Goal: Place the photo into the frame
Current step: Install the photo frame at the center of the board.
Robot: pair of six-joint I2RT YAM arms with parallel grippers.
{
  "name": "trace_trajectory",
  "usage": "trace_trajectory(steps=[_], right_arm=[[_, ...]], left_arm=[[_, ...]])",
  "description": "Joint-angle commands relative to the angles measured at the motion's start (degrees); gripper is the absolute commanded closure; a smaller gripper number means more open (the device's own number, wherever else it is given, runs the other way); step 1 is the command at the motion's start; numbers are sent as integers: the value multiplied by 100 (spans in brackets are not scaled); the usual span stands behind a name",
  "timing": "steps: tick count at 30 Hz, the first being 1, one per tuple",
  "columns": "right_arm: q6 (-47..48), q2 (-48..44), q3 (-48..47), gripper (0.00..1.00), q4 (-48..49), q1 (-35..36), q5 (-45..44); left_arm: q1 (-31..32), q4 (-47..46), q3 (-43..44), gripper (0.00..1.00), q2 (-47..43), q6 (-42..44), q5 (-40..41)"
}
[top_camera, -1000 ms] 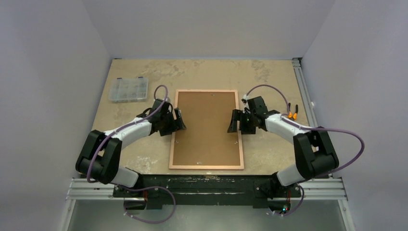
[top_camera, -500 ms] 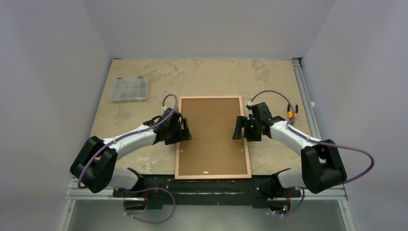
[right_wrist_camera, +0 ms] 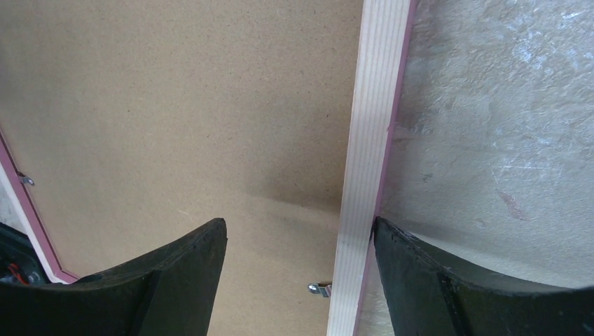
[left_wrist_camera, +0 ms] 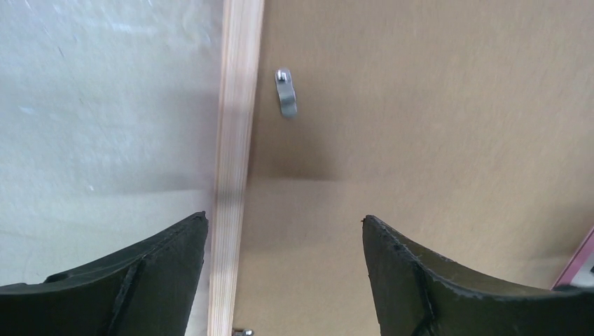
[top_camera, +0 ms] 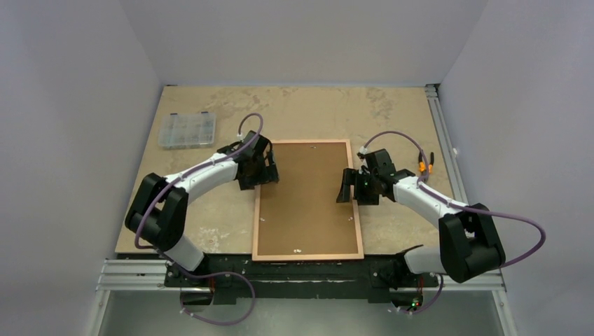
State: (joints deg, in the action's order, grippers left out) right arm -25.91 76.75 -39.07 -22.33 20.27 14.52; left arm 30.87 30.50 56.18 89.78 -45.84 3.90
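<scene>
Lying backing-up at the centre of the tabletop (top_camera: pixel 217 218), the frame (top_camera: pixel 308 257) has the left tool (top_camera: pixel 268 171) at its left edge and the right tool (top_camera: pixel 348 185) at its right. In both wrist views, each tool's wide-open jaws straddle the wooden rail, gripping nothing.

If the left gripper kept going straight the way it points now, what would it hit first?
Most likely the frame, at its left rail, with the backing board just inside it: the left gripper points down, open jaws astride that edge. Its height above is unclear.
</scene>
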Motion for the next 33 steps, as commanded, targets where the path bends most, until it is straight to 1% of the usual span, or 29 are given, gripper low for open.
trace_trajectory(steps=[1, 4, 13, 20, 23, 26, 31, 33], right_arm=[[-55, -32, -4, 25, 341, 63, 222], [-56, 26, 2, 25, 380, 64, 227], [-56, 65, 65, 25, 455, 60, 304], [-37, 77, 75, 25, 457, 64, 320], [-37, 32, 90, 25, 443, 64, 324], [-40, 15, 86, 25, 439, 60, 301], [-40, 26, 64, 25, 421, 57, 289], [-56, 16, 73, 25, 427, 58, 285]], left_arm=[[-342, 125, 529, 22, 382, 199, 108], [-437, -23, 764, 24, 607, 361, -14], [-476, 628, 1621, 28, 1328, 714, 473], [-492, 719, 1801, 37, 1771, 769, 524], [-495, 714, 1809, 46, 1952, 750, 488], [-495, 601, 1659, 57, 1965, 727, 475], [-497, 588, 1485, 85, 1953, 755, 556], [-496, 527, 1389, 95, 1894, 761, 563]])
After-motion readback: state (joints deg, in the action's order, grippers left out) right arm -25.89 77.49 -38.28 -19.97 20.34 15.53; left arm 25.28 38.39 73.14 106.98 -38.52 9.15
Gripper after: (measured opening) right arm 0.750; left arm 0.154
